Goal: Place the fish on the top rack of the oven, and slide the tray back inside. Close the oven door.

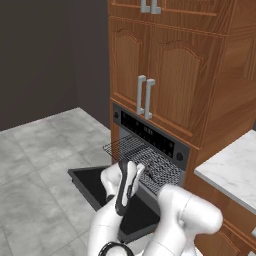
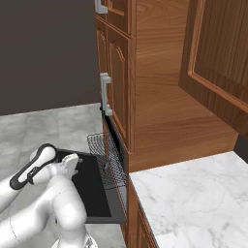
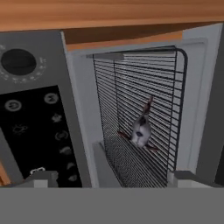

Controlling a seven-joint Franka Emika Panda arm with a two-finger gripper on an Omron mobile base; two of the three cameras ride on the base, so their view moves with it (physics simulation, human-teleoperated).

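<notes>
Oven [image 1: 150,135] door [image 1: 95,187] down, fish [image 3: 141,128] on pulled-out rack [image 3: 140,109], gripper [image 3: 111,178] open.

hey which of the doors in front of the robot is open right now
The black oven door, folded down flat below the pulled-out rack. The wooden cabinet doors with steel handles above it are shut.

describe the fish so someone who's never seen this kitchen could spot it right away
Find the tall wooden cabinet column with the black-fronted oven set into it, its door dropped open. A black wire rack sticks out of the cavity above that door. The fish lies on that rack: small, slender, pale grey with dark patches and reddish fins and tail, the only solid thing on the thin bars.
</notes>
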